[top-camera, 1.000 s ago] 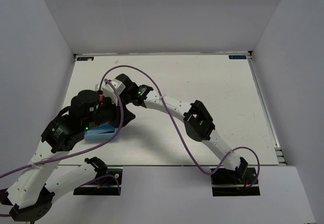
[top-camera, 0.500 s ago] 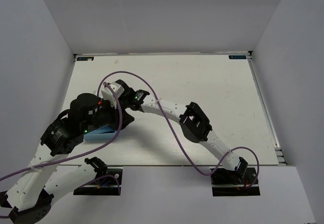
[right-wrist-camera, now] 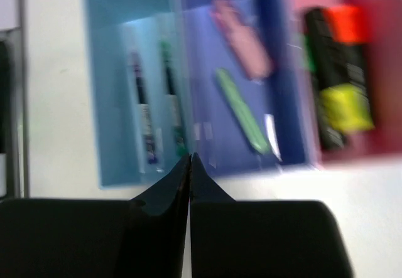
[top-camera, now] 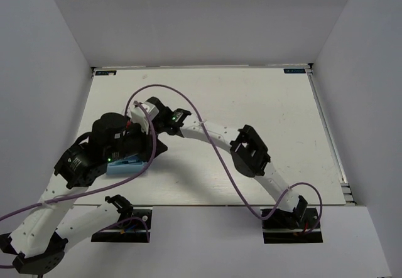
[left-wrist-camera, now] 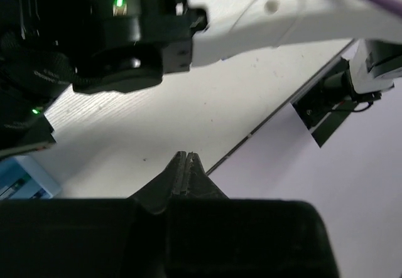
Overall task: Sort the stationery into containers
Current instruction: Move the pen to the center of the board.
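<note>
My right gripper [right-wrist-camera: 190, 159] is shut and empty, its tips over the near edge where a light blue box [right-wrist-camera: 103, 102] meets a darker blue box [right-wrist-camera: 207, 52]. The light blue box holds two thin pens [right-wrist-camera: 141, 108]. The darker blue box holds a pale green clip [right-wrist-camera: 242, 112] and a pink item [right-wrist-camera: 242, 42]. A bright pink box [right-wrist-camera: 386, 71] to the right holds black highlighters [right-wrist-camera: 336, 71] with orange and yellow ends. My left gripper [left-wrist-camera: 187, 155] is shut and empty above the bare table. In the top view only a blue box edge [top-camera: 125, 167] shows under the arms.
The right arm's black and white wrist [left-wrist-camera: 144, 33] crosses close below the left gripper. The table's near edge [left-wrist-camera: 251, 133] and the right arm's base [left-wrist-camera: 339, 102] lie beyond it. Purple cables [top-camera: 207, 140] loop over both arms.
The right wrist has shifted slightly to the right over the boxes, and its view is blurred. The left wrist has barely moved. The left gripper has just closed; the right stays shut.
</note>
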You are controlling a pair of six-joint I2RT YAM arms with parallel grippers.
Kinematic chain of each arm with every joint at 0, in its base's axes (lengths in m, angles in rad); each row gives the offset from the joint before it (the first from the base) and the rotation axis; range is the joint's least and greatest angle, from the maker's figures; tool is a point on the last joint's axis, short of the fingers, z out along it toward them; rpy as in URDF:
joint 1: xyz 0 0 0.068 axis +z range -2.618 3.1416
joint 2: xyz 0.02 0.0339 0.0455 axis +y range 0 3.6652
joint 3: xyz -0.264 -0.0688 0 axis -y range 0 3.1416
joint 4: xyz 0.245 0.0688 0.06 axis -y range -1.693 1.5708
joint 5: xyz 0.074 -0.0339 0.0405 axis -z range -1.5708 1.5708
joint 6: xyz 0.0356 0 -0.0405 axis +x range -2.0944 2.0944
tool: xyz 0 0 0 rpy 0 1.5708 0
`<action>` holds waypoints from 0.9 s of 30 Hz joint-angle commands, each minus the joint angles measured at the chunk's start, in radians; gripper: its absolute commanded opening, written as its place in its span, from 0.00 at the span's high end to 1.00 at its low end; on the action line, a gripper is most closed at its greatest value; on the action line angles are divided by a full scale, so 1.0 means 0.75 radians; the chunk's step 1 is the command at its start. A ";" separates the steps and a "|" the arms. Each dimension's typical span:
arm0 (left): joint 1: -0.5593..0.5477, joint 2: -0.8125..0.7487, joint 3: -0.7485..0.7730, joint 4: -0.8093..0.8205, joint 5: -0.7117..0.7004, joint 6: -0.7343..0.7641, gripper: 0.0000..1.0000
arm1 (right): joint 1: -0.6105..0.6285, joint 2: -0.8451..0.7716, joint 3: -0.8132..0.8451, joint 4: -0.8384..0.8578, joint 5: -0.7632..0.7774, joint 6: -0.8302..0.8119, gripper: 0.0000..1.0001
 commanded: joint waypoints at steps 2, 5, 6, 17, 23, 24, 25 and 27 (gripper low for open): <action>-0.004 0.074 0.053 -0.012 0.149 0.081 1.00 | -0.123 -0.283 -0.074 -0.044 0.456 0.097 1.00; -0.004 0.115 0.021 0.037 0.251 0.151 0.80 | -0.276 -0.400 -0.179 -0.173 0.481 0.155 1.00; -0.004 0.123 0.012 0.078 0.308 0.177 0.74 | -0.309 -0.467 -0.205 -0.252 0.467 0.163 1.00; -0.258 0.488 -0.080 0.311 0.249 0.445 0.00 | -0.955 -1.099 -0.997 -0.476 -0.165 0.022 0.28; -0.406 0.889 0.180 0.285 0.122 0.621 0.00 | -1.070 -1.420 -1.275 -0.513 -0.173 -0.088 0.68; -0.411 0.922 0.223 0.281 0.138 0.621 0.00 | -1.104 -1.437 -1.312 -0.509 -0.157 -0.093 0.68; -0.409 0.987 0.268 0.281 0.145 0.607 0.00 | -1.133 -1.476 -1.328 -0.506 -0.151 -0.099 0.68; -0.394 1.076 0.331 0.252 0.175 0.595 0.00 | -1.190 -1.527 -1.392 -0.486 -0.138 -0.097 0.68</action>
